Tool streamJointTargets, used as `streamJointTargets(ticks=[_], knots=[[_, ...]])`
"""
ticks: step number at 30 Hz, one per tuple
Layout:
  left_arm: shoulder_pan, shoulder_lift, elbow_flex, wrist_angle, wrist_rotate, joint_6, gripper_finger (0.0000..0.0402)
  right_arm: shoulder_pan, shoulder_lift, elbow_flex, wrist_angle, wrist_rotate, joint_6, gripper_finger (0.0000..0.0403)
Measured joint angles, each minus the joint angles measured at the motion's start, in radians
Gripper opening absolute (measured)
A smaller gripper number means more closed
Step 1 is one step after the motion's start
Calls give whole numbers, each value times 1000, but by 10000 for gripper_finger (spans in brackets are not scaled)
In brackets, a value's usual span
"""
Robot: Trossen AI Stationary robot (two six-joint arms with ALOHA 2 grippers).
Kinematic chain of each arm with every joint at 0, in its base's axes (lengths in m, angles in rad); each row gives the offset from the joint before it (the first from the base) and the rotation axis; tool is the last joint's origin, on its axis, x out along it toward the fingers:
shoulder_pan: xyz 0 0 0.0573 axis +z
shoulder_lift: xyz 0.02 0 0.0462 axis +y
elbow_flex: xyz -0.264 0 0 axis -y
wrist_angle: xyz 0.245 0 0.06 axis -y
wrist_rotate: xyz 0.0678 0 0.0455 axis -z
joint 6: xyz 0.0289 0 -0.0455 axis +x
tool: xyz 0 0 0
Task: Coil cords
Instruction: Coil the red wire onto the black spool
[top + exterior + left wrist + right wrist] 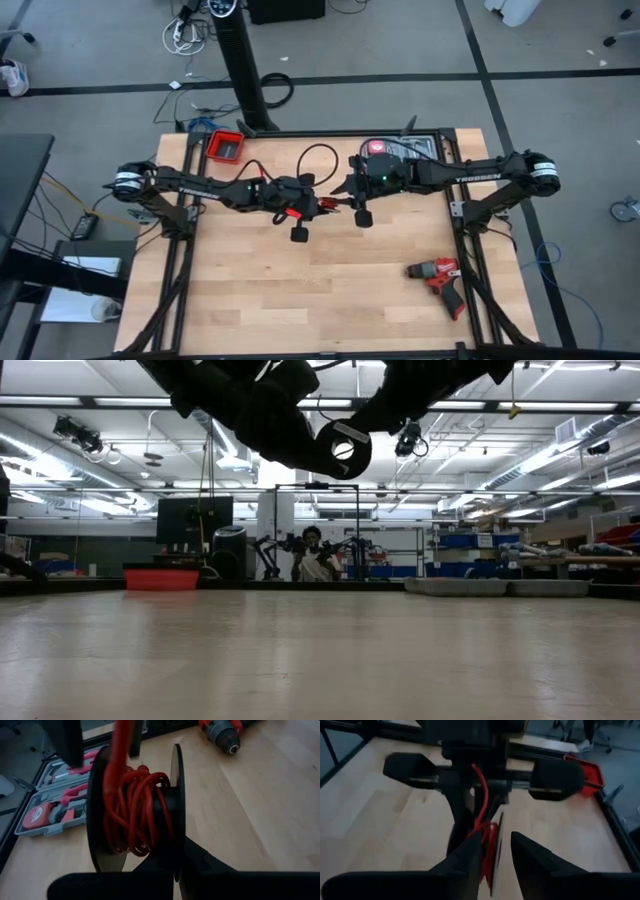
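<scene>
Winding stage: the left gripper [318, 205] is gripping a black spool [102, 815] above mid-table, jaws clamped tight on it, with the red cord [137, 812] mostly wound around its hub. The right gripper [497, 847], jaws parted, is sitting just beside the coil, holding nothing. Next, it likely needs to regrasp the loose cord for another turn.

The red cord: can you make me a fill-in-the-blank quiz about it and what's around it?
1. The red cord is wound on a black ____, gripped by the left hand above the middle of the table.
2. The right hand, fingers apart, faces the ____ hand.
3. The drill lies nearer the ____ arm.
4. The bin beside the left arm is ____.
Missing words: spool; left; right; red.
</scene>
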Motion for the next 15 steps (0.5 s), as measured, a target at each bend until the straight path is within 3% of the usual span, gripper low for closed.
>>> streamJointTargets(ticks=[11, 15], knots=[[0, 1, 0, 31, -2, 1, 6, -13, 29, 0, 2, -1, -1, 104], [0, 1, 0, 39, -2, 1, 6, -13, 28, 0, 0, -3, -2, 77]])
